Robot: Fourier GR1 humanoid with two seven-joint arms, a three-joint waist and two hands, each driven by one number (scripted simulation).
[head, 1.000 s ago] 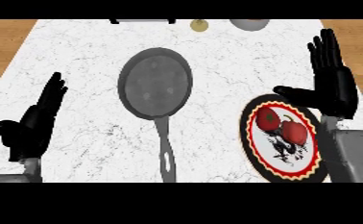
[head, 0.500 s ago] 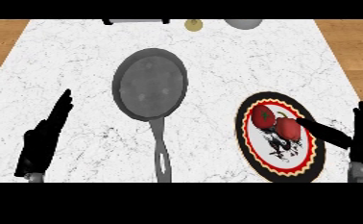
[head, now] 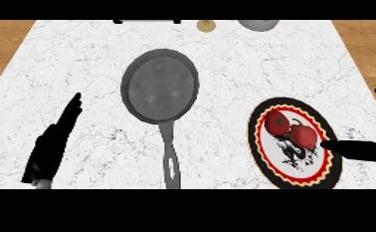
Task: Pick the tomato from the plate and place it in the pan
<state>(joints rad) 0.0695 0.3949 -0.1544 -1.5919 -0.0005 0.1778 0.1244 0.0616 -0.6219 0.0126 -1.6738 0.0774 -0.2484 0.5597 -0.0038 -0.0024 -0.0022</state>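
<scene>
The dark grey pan lies mid-counter, its handle pointing toward me. At the lower right sits a round plate with a red and yellow patterned rim. On it lie two red round pieces side by side: the tomato and another red one down-right of it. My right hand comes in from the right edge; only a straight dark finger shows, its tip right beside the other red one. My left hand rests open at the lower left, fingers straight, well away from the pan.
At the counter's far edge stand a small yellowish round thing, a grey bowl-like object and a dark-edged item. Wooden floor shows past the left and right edges of the white marble top.
My right hand has come down from upright at the right edge to low beside the plate, a finger now at the other red piece. The left hand has sunk lower and flatter.
</scene>
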